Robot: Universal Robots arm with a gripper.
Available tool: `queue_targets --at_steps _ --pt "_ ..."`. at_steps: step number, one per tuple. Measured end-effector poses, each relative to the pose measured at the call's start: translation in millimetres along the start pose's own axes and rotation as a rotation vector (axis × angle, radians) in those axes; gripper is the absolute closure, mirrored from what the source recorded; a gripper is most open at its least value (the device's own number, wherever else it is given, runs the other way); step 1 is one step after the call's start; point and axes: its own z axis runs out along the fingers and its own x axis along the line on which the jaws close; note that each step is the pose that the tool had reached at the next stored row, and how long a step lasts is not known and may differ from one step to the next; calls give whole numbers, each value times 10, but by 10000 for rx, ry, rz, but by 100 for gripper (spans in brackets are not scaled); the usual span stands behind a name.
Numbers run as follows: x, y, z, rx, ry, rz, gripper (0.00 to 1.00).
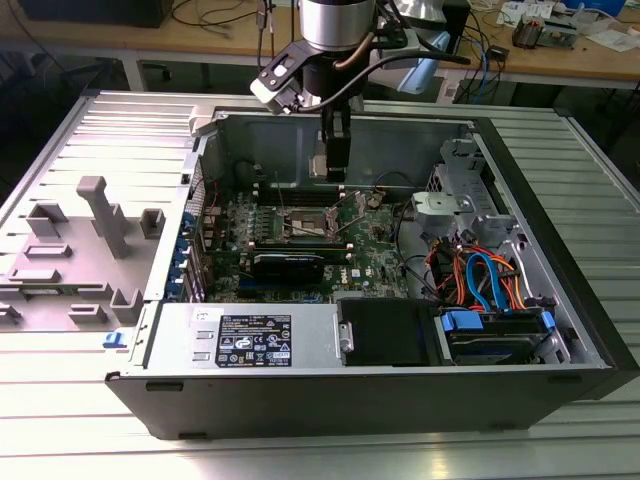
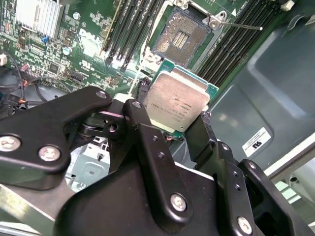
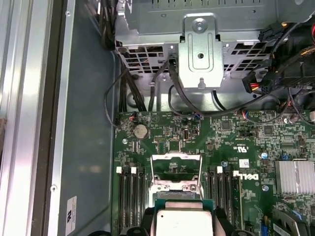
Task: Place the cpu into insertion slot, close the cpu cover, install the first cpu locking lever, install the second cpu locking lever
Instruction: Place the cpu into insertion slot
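Note:
My gripper (image 2: 170,115) is shut on the cpu (image 2: 177,101), a flat square chip with a dull silver top and a green edge, pinched by two opposite sides between black fingers (image 2: 142,130). In the exterior view the gripper (image 1: 335,165) hangs inside the open computer case, a little above the motherboard. The insertion slot (image 2: 179,37) lies bare just beyond the chip, its contact field exposed. In the first wrist view the cpu (image 3: 183,222) hovers close to the cpu cover (image 3: 175,158), a metal frame that stands raised. A thin locking lever (image 2: 241,25) sticks out beside the slot, unlatched.
Black memory slots (image 2: 133,29) flank the insertion slot on both sides. A metal drive cage (image 3: 199,54) with cables, a finned heatsink (image 3: 294,177), the case wall (image 2: 275,83) and the power supply (image 1: 250,335) ring the board. A grey fixture (image 1: 100,215) stands at the exterior view's left.

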Motion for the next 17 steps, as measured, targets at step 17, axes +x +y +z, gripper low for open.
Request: queue_targets --at_steps 17 --pt "1 -1 7 -3 -6 105 45"
